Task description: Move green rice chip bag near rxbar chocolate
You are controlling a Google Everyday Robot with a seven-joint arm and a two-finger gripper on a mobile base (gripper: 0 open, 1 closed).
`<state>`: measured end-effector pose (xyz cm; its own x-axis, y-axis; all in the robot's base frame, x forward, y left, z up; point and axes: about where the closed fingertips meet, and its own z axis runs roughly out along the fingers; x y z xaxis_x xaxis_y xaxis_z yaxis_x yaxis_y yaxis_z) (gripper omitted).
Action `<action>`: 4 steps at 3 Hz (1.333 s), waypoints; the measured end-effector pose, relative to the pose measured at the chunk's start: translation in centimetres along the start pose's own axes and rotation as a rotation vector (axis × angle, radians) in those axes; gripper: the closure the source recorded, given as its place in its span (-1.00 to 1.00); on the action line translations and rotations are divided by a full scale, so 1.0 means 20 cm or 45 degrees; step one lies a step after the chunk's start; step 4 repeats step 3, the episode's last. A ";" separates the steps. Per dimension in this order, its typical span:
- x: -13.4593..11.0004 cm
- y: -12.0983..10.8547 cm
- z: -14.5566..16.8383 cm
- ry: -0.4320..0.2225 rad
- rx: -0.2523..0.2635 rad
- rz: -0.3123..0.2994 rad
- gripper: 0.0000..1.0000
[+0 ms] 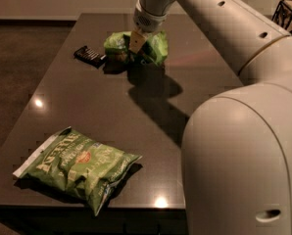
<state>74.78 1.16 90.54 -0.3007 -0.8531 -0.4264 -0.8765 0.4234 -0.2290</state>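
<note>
- A dark, glossy table (87, 111) is seen from its near edge, with small light spots reflected on the top.
- The gripper (137, 42) is lowered from above over the far part of the tabletop, about midway between the left and right edges.
- The jaws are opening on the green rice chip bag (157, 48), which is bunched up around them, with one lobe on each side.
- The bag's crumpled form is let go close to the surface, and a dark shadow is cast beneath it and towards the near edge.
- The rxbar chocolate (89, 56) is laid flat near the far left corner, close to the left edge.
- The bag is found just beside the bar, on its right; whether the two touch cannot be told.
- A larger olive-green bag lettered "Kettle" (77, 168) is laid flat at the near left corner, well apart from the other items.
- The pale arm (219, 18) is stretched in from the right, and the robot's body (244, 165) is seen at the near right corner.
</note>
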 end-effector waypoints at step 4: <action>0.00 0.01 0.04 0.007 -0.011 -0.003 -1.00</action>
